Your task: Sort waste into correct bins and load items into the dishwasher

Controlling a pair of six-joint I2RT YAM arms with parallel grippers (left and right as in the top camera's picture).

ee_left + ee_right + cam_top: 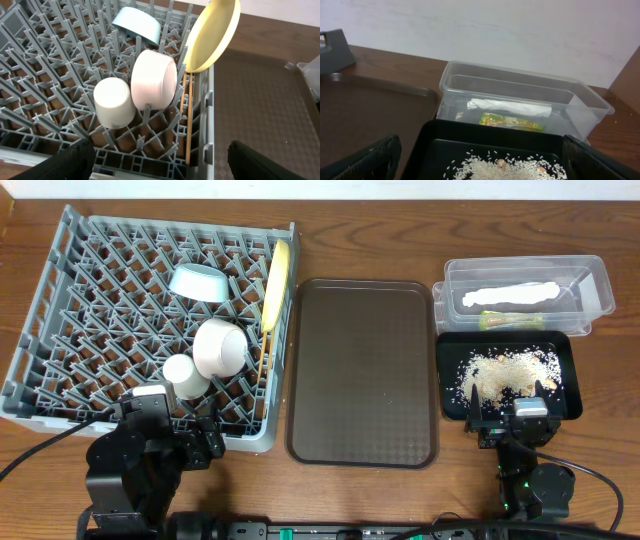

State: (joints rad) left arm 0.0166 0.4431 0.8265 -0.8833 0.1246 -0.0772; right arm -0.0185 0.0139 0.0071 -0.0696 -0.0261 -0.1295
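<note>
**Sorting and loading look finished; one thing to check**

By my reading, you have nothing left to carry. Start with the dish rack (95, 310), which fills the left of the bench (380, 240): every dish you were asked to load sits in it. The brown serving tray (362, 370) just beside it is bare, so nothing waits there. On the right, the clear tub (590, 290) holds the dry rubbish. The black tray (452, 350) in front of it holds the food scraps.

Your left claw (160, 150) hangs over the near edge of the rack, and your right claw (481, 142) hangs over the near edge of the black tray. Both are spread wide with nothing between the fingers.

Inside the rack, the yellow plate (277, 285) stands on edge against the right wall. The light blue bowl (197, 281) is tipped among the pegs toward the back. The white bowl (220, 347) leans on its side nearer the front, and the small white cup (184, 373) touches it.

In the tub, the napkin (510, 293) lies lengthwise with the green-and-orange wrapper (510, 320) just beside it. The chopsticks (262, 358) lie along the rack's right wall below the plate. They are so thin that I can't tell whether you have one stick there or both, so check that. The rice crumbs (500, 372) are heaped in the middle of the black tray, with a few scattered around the heap.
</note>
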